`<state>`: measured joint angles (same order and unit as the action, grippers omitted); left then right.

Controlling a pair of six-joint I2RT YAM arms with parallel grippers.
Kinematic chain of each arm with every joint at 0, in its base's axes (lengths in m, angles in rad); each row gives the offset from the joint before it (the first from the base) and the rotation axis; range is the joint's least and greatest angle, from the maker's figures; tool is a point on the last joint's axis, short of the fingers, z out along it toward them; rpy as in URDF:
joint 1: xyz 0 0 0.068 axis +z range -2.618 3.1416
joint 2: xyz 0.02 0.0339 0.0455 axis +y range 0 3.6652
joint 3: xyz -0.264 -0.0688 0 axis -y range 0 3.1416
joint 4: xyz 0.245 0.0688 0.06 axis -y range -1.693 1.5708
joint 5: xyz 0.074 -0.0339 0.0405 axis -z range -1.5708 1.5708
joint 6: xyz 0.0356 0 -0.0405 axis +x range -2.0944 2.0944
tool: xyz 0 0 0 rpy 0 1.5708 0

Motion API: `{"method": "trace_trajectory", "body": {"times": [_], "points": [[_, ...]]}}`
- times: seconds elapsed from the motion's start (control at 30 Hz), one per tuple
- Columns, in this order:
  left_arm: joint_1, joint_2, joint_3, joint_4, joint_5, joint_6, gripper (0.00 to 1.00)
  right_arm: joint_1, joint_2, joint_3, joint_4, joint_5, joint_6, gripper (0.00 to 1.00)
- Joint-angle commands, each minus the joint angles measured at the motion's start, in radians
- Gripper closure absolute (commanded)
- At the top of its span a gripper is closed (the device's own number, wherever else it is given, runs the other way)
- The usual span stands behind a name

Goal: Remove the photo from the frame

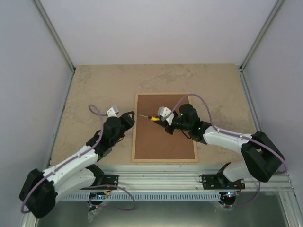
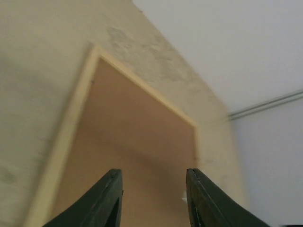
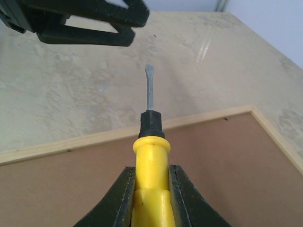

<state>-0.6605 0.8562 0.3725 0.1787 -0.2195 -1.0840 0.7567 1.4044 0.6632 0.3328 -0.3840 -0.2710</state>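
**Screwdriver held high near the frame's left edge**

The photo is not showing in any view. The frame [image 1: 163, 160] is lying face down on the table [image 1: 94, 90], with the brown backing board [image 1: 161, 142] filling it, so the print is presumably sitting underneath. Nothing is looking lifted or loosened yet.

The right gripper [image 3: 151, 189] is clamping the yellow handle of a flat-blade screwdriver [image 3: 150, 156], with both fingers pressing its sides. The blade is pointing out over the frame's left moulding towards the bare table and is hanging well above the surface, not touching it. The left gripper [image 2: 152, 179] is hovering beside that same left edge with its jaws standing apart and nothing between them.

The step in hand seems to be bringing the left gripper to the screwdriver, in the air. To pry the backing free well, the blade tip needs to be dropping into the seam between board and moulding — not onto the wood — and levering gently, at a shallow angle, so it is not gouging through to the print. Small dark marks along the inner edge may be retaining tabs, though they are too small to be sure. The left claw is too high to be steadying the moulding.
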Motion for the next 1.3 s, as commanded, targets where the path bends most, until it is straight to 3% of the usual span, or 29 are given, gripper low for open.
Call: {"method": "trace_trajectory", "body": {"times": [0.0, 0.23, 0.7, 0.97, 1.27], "points": [[0.035, 0.154, 0.088, -0.173, -0.099, 0.258, 0.58, -0.057, 0.023, 0.033, -0.039, -0.018, -0.004, 1.0], [0.105, 0.455, 0.242, -0.186, -0.079, 0.419, 0.45, -0.076, 0.054, -0.001, 0.022, 0.031, 0.014, 1.0], [0.163, 0.943, 0.622, -0.295, -0.043, 0.607, 0.41, -0.098, 0.096, -0.025, 0.066, 0.1, 0.026, 1.0], [0.193, 1.046, 0.684, -0.333, 0.013, 0.647, 0.54, -0.099, 0.101, -0.031, 0.076, 0.11, 0.024, 1.0], [0.196, 1.023, 0.665, -0.372, 0.043, 0.672, 0.92, -0.099, 0.092, -0.028, 0.07, 0.11, 0.016, 1.0]]}}
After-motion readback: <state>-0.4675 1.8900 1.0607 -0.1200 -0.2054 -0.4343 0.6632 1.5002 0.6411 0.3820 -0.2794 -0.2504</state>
